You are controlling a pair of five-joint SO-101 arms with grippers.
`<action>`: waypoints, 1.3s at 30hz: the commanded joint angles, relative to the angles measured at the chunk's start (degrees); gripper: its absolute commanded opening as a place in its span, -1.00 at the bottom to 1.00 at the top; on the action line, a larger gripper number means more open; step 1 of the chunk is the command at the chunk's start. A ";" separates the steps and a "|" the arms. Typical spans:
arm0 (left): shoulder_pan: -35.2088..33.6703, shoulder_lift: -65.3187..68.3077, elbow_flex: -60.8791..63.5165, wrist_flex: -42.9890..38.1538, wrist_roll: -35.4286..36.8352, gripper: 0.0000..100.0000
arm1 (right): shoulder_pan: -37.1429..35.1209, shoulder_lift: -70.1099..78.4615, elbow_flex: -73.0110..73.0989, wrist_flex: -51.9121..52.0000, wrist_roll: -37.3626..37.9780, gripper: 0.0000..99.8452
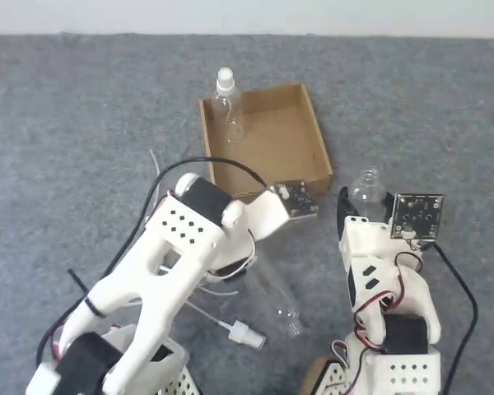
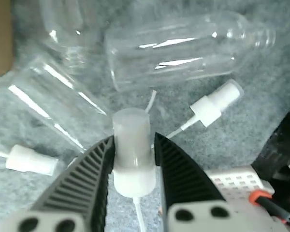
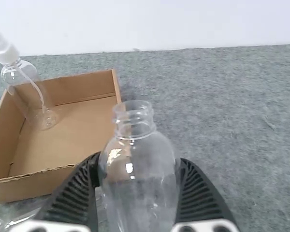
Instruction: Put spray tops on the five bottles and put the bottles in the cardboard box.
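Note:
My left gripper (image 2: 132, 143) is shut on a white spray top (image 2: 131, 126), held roughly level above the carpet. Around it lie three clear bottles without tops, the nearest one (image 2: 183, 48) on its side, plus two loose spray tops (image 2: 215, 104) (image 2: 31, 162). My right gripper (image 3: 137, 165) is shut on an upright clear bottle (image 3: 133, 121) with an open neck, to the right of the cardboard box (image 1: 309, 144). The same held bottle (image 1: 366, 189) stands at the box's near right corner. One bottle with a spray top (image 1: 227, 103) stands in the box's far left corner.
The left arm (image 1: 189, 239) covers the carpet in front of the box. A bare bottle (image 1: 276, 300) and a spray top (image 1: 245, 333) lie between the two arm bases. Grey carpet stretches open to the left and right of the box.

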 commanded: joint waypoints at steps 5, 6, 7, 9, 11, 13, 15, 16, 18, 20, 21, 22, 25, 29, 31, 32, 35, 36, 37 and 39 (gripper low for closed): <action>-0.09 -2.99 -9.71 2.20 5.80 -0.98 | -2.07 -1.10 0.09 -1.10 0.00 -0.99; -0.09 -2.99 -9.80 2.11 6.42 -0.98 | -2.24 -1.10 0.09 -1.01 0.00 -0.99; -0.09 -2.99 -9.80 2.11 6.95 -0.98 | -2.33 -1.10 0.09 -1.01 0.00 -0.99; 0.00 -3.78 -9.89 1.76 7.91 -0.98 | -2.33 -1.10 0.09 -1.01 0.00 -0.99; 0.18 -6.86 -9.89 1.05 8.88 -0.98 | -2.33 -1.10 0.09 -1.01 0.00 -0.99; 0.26 -11.60 -10.15 0.79 9.32 -0.98 | -2.33 -1.10 0.09 -1.01 0.00 -0.99; -0.09 -15.65 -11.12 0.88 9.58 -0.98 | -2.42 -1.10 0.09 -1.01 0.00 -0.99; -0.18 -16.97 -11.56 1.05 9.58 -0.98 | -2.42 -1.10 0.09 -1.01 0.00 -0.99; -0.26 -18.55 -11.56 1.23 9.58 -0.98 | -2.42 -1.10 0.18 -1.01 0.00 -0.99; -1.14 -19.25 -11.47 1.05 9.58 -0.98 | -2.42 -1.10 0.18 -1.01 0.00 -0.99; -1.58 -19.52 -11.56 0.88 9.58 -0.98 | -2.42 -1.10 0.18 -1.01 0.00 -0.99; -2.29 -19.60 -11.65 0.79 9.58 -0.98 | -2.42 -1.10 0.18 -1.01 0.00 -0.99; -4.48 -19.60 -13.58 0.79 10.29 -0.98 | -2.42 -1.10 0.18 -1.01 0.00 -0.99; -6.33 -19.60 -17.71 0.97 13.01 -0.98 | -2.42 -1.10 0.18 -1.01 0.00 -0.99; -6.24 -19.60 -19.65 1.14 13.98 -0.98 | -2.51 -1.10 0.18 -1.01 -0.18 -0.99; -6.24 -19.60 -20.62 1.14 14.51 -0.98 | -2.51 -1.10 0.18 -1.01 -0.18 -0.99; -6.15 -19.60 -23.16 1.14 16.53 -0.98 | -2.59 -1.10 0.18 -1.01 -0.26 -0.99; -6.07 -19.69 -23.87 1.14 17.23 -0.98 | -3.30 -1.10 0.18 -1.01 -0.18 -0.99; -5.98 -19.69 -24.57 1.14 17.93 -0.98 | -4.00 -1.10 0.18 -0.92 -0.09 -0.99; -5.89 -19.69 -25.98 1.14 19.08 -0.98 | -4.97 -1.10 0.18 -0.22 -0.09 -0.99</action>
